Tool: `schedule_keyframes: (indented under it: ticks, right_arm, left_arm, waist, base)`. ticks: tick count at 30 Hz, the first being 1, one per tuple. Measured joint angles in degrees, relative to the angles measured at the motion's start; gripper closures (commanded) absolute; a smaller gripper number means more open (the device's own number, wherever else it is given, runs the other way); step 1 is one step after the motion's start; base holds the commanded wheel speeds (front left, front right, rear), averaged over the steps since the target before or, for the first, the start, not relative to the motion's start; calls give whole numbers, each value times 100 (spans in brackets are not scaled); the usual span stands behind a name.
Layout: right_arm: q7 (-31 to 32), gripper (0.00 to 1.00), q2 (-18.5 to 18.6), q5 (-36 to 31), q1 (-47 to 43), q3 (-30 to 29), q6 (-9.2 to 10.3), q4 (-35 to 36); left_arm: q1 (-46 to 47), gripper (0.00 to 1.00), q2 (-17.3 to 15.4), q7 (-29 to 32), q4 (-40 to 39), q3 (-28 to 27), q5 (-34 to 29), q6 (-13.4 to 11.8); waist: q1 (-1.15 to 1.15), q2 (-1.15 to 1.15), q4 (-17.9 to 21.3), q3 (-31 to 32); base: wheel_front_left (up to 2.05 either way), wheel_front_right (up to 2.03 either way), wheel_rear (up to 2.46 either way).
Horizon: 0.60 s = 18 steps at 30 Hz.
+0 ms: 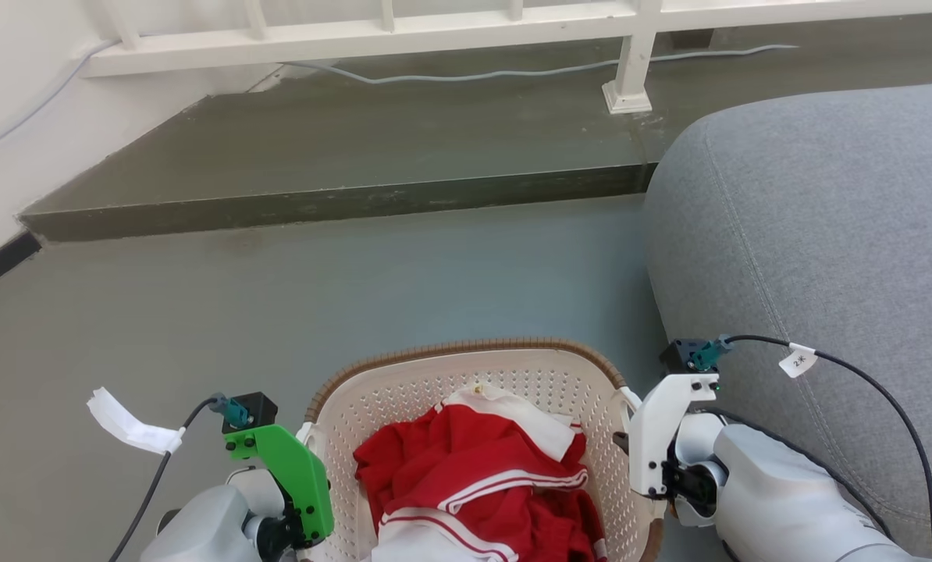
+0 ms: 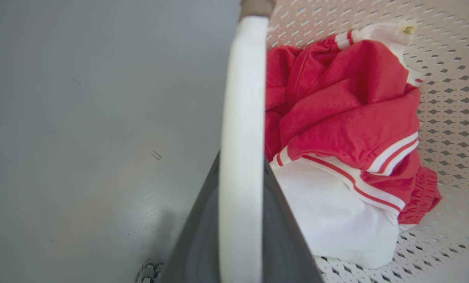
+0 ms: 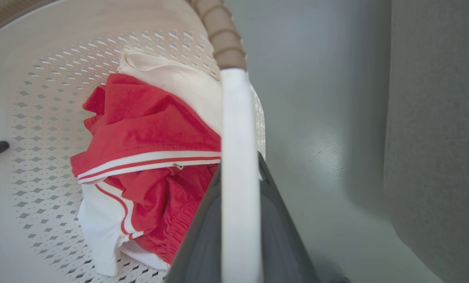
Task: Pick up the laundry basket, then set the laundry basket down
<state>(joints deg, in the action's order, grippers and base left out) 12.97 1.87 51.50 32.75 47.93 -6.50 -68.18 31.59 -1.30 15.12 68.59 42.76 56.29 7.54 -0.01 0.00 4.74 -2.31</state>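
The laundry basket (image 1: 403, 390), cream perforated plastic with a brown woven rim, sits at the bottom middle of the head view and holds red and white clothes (image 1: 474, 468). My left gripper (image 1: 314, 484), under its green housing, is at the basket's left side. In the left wrist view its dark fingers (image 2: 195, 243) are shut on the white left handle (image 2: 242, 118). My right gripper (image 1: 638, 445), under its white housing, is at the basket's right side. Its fingers (image 3: 285, 243) are shut on the white right handle (image 3: 238, 137). I cannot tell whether the basket's base touches the floor.
A grey sofa (image 1: 825, 234) stands close on the right, next to my right arm. Grey floor (image 1: 279, 297) stretches ahead to a raised step (image 1: 318, 156) with a white railing (image 1: 435, 35), its post (image 1: 628, 86) and a cable. A white wall lies at far left.
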Motion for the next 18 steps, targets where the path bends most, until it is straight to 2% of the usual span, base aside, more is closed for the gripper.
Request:
schedule_keyframes:
  ticks: [18]
  right_arm:
    - [122, 100, 5, 103, 1, 90, 0, -8]
  left_arm:
    - [9, 100, 23, 55, 41, 31, 104, 0]
  waist:
    - [0, 0, -5, 45]
  base:
    - [0, 0, 0]
